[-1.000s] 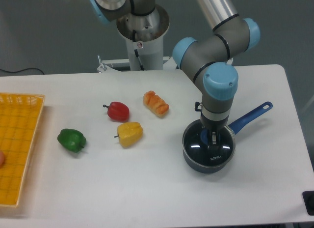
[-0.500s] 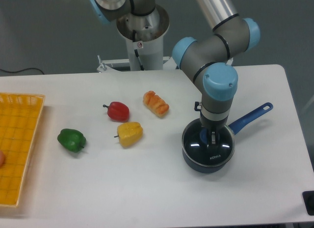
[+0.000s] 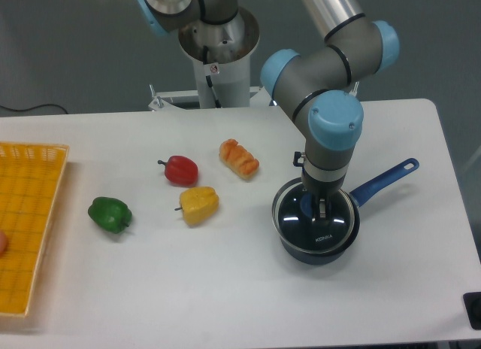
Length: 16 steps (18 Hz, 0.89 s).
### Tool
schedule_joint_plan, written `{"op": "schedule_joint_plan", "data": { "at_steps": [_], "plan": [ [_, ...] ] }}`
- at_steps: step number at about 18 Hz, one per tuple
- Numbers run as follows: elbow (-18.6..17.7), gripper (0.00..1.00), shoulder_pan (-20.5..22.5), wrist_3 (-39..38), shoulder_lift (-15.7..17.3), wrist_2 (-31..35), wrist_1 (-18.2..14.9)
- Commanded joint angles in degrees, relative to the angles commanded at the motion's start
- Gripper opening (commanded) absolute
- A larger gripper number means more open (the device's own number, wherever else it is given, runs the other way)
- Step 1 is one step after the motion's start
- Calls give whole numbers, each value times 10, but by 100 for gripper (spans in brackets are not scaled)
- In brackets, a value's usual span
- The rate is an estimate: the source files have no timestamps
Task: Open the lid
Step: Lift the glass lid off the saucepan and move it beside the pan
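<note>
A robot arm's fingers (image 3: 318, 207) grip the blue knob of a glass lid (image 3: 314, 221), which sits slightly off-centre over a dark blue saucepan (image 3: 319, 251) on a white counter (image 3: 225, 289). A loose grip could drop the lid against the pan

From my screen I see the lid (image 3: 312, 221) over the saucepan (image 3: 331, 247) at the table's (image 3: 225, 289) right, offset to its left, the gripper (image 3: 314, 207) above it, three vegetables and a bread roll to the left, and a basket (image 3: 26, 221) at the far left edge.
</note>
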Motion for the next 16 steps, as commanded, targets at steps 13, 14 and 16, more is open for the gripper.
{"op": "schedule_joint_plan", "data": {
  "at_steps": [13,14,16],
  "plan": [
    [7,59,-45,-95,14,-32,-1],
    [7,59,-51,-105,14,-41,0],
    [8,59,-62,-128,21,-46,0]
  ]
}}
